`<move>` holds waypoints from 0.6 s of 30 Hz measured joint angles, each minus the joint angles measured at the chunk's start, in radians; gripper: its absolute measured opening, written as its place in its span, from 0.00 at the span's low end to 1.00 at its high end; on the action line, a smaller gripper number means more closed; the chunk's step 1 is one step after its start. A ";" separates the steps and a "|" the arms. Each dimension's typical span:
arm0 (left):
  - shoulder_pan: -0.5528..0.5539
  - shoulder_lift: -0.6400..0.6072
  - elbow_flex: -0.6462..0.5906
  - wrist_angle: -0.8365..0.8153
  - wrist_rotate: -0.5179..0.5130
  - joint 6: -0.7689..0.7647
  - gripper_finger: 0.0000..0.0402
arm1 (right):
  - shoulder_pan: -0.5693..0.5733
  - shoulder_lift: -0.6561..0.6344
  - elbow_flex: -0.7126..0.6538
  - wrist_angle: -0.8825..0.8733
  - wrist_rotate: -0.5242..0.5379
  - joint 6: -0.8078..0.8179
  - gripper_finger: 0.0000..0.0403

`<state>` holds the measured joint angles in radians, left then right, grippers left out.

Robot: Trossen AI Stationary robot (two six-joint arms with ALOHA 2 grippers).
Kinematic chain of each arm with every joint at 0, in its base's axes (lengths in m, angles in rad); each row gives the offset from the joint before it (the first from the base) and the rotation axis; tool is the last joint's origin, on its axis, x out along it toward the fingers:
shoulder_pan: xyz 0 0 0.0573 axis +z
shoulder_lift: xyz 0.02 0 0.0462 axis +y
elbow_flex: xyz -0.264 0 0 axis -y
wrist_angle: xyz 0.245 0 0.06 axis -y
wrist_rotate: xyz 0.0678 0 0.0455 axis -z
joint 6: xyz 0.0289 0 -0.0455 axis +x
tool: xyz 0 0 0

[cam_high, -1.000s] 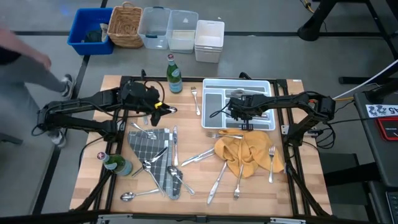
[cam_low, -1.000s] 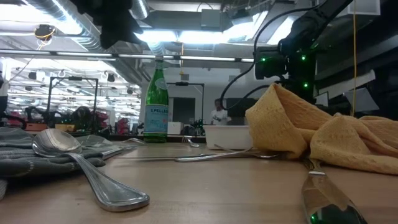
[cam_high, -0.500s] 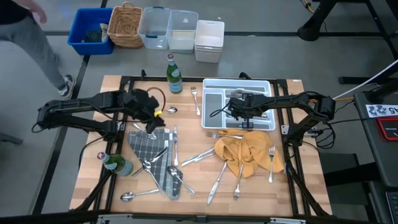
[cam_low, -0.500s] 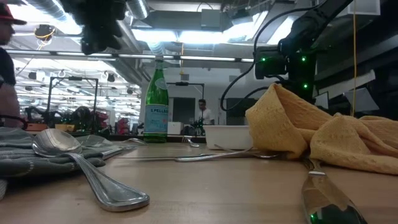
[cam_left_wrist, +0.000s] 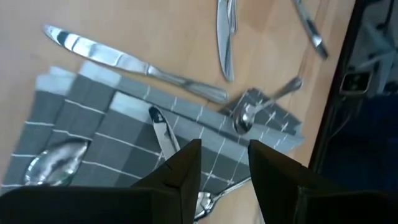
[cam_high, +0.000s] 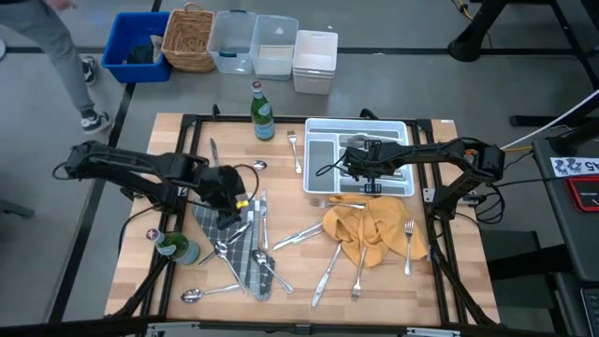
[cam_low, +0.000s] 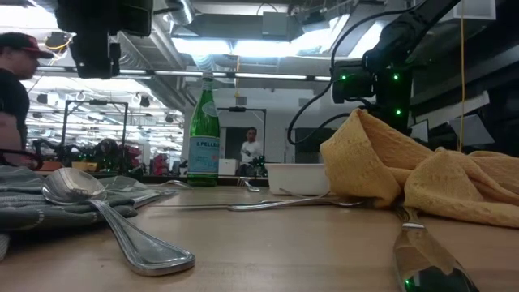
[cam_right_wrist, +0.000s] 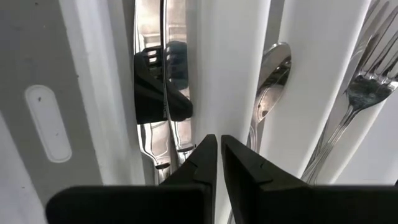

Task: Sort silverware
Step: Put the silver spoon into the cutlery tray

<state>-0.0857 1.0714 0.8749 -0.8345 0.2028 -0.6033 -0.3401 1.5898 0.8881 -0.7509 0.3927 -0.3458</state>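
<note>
Over the grey checked cloth napkin (cam_high: 231, 232) you have the left end effector (cam_left_wrist: 224, 163), fingers apart and holding nothing; a shiny metal spoon (cam_left_wrist: 258, 110) and a slim knife (cam_left_wrist: 134, 64) lie just beyond it. Your right end effector (cam_right_wrist: 219, 155) hangs with its fingers nearly together and empty above the white compartmented plastic tray (cam_high: 405, 150), where knives (cam_right_wrist: 160, 81), a spoon and a fork (cam_right_wrist: 360, 93) already rest in separate slots. Remaining silverware (cam_high: 298, 236) lies scattered across the wooden counter (cam_high: 290, 292), some on the napkin, some at the crumpled mustard-yellow cloth (cam_high: 370, 229).
</note>
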 joint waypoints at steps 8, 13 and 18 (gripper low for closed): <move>-0.101 0.150 0.000 0.102 -0.002 0.123 0.31 | 0.000 0.000 0.000 0.000 0.000 0.000 0.08; -0.141 0.248 0.000 0.181 0.002 0.095 0.31 | -0.001 0.000 0.000 0.000 0.000 0.000 0.08; -0.163 0.330 0.000 0.215 0.082 0.012 0.31 | -0.001 0.000 0.001 -0.003 0.000 0.000 0.08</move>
<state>-0.2490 1.4012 0.8749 -0.6199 0.2849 -0.5909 -0.3408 1.5898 0.8886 -0.7540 0.3923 -0.3458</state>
